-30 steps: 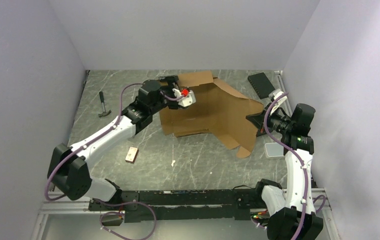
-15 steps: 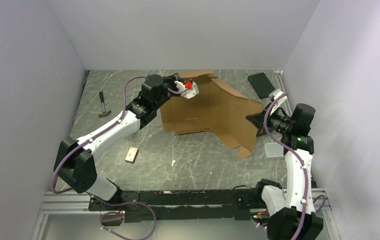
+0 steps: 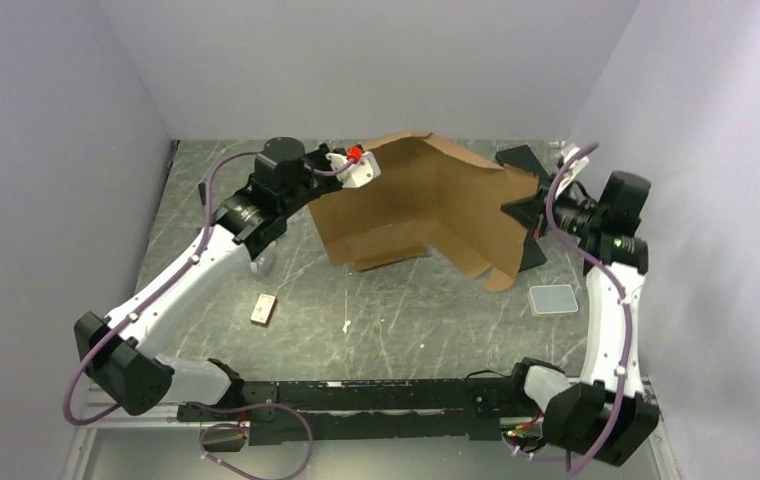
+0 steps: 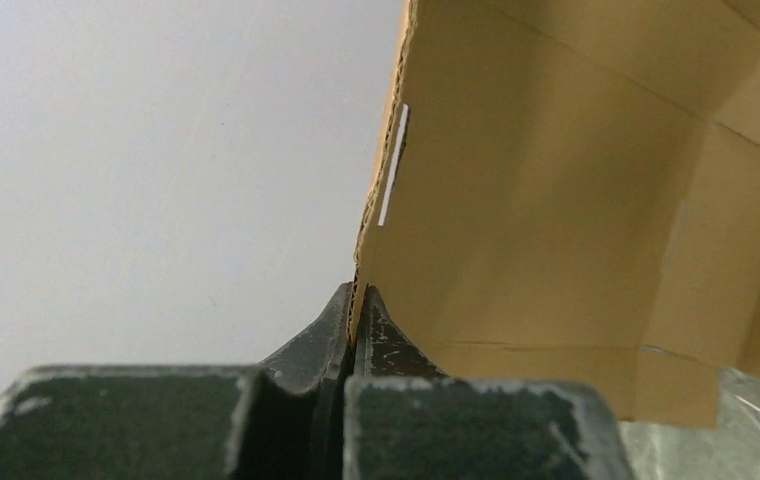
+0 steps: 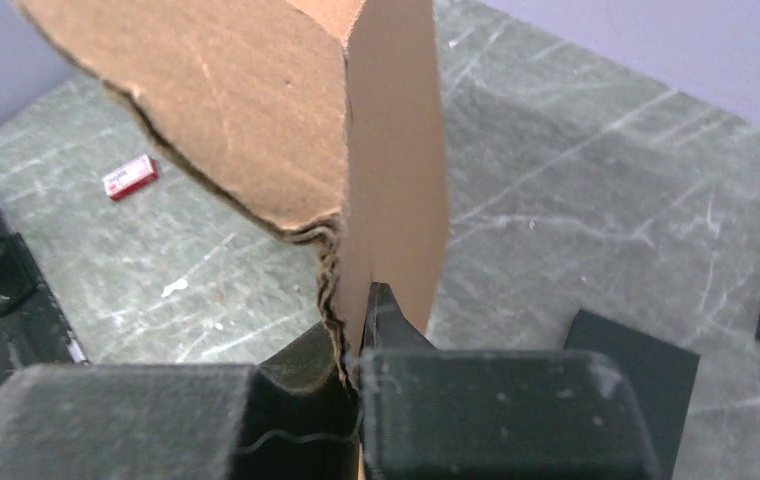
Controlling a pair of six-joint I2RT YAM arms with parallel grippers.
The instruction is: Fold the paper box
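Observation:
The paper box is a brown corrugated sheet with flaps, raised off the table and bent into a tent shape between my two arms. My left gripper is shut on its upper left edge. In the left wrist view the left gripper pinches the thin edge of the paper box, which rises upright above it. My right gripper is shut on the right flap. Seen from the right wrist, the right gripper clamps the ragged edge of the paper box.
A grey tray lies at the right. One black slab lies at the back right, another black slab under my right gripper. A small block lies front left. A hammer shows behind my left arm.
My left gripper has shut on the box's left edge and lifted it up and back. My right arm has risen with the right flap, so the box hangs higher.

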